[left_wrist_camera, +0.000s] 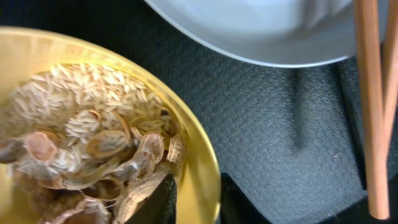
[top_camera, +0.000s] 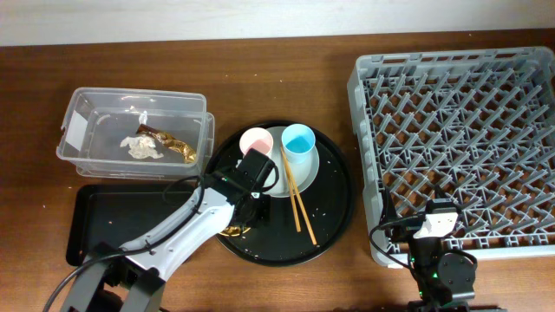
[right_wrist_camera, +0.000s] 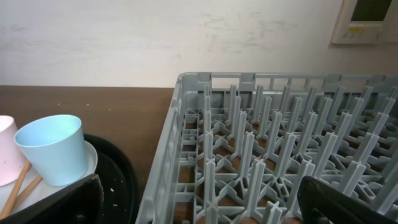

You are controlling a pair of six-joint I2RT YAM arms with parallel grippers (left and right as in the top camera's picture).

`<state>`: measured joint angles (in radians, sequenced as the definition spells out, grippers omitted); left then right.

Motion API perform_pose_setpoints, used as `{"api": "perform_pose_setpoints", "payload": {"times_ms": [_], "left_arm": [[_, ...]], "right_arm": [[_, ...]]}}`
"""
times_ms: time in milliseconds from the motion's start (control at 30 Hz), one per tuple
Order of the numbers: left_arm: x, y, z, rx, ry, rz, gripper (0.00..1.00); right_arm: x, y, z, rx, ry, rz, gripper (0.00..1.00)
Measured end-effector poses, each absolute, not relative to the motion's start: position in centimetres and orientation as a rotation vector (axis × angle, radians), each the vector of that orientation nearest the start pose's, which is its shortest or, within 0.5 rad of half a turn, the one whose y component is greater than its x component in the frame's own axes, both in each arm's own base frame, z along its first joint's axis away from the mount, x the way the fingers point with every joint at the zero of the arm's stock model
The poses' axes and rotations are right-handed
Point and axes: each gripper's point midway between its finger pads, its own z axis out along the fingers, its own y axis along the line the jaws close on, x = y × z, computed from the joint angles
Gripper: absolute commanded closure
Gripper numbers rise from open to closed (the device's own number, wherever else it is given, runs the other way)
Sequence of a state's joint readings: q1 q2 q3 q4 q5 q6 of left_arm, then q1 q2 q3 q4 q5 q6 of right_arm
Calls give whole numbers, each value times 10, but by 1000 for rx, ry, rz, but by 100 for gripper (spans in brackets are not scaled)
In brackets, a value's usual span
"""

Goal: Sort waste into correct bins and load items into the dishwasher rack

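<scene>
My left gripper (left_wrist_camera: 198, 196) is part open at the rim of the yellow bowl (left_wrist_camera: 37, 50), with one finger inside and one outside. The bowl holds tan food scraps (left_wrist_camera: 81, 137) with white grains. From overhead, the bowl (top_camera: 234, 230) shows under the left arm on the round black tray (top_camera: 334, 208). The plate (top_camera: 303, 169) carries a pink cup (top_camera: 256, 140) and a blue cup (top_camera: 297, 139); the chopsticks (top_camera: 295, 195) lean across it. A tissue (top_camera: 140, 147) and a wrapper (top_camera: 173, 146) lie in the clear tub (top_camera: 87, 117). My right gripper (right_wrist_camera: 202, 202) is open at the dishwasher rack's (top_camera: 460, 130) front left corner.
The shallow black rectangular tray (top_camera: 113, 221) lies in front of the clear tub, partly under my left arm. The rack (right_wrist_camera: 280, 143) fills the right side of the table, its wall close beside the round tray.
</scene>
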<state>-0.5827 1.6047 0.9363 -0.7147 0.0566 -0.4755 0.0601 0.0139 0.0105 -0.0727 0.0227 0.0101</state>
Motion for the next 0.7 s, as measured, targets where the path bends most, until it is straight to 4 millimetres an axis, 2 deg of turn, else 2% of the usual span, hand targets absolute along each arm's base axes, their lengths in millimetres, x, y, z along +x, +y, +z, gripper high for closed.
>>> {"api": "perform_pose_setpoints", "payload": {"times_ms": [700], "left_arm": [[263,-182,39,164,2940,-237,73]], "right_arm": [[246,11,158,-24,1647,35,2]]}}
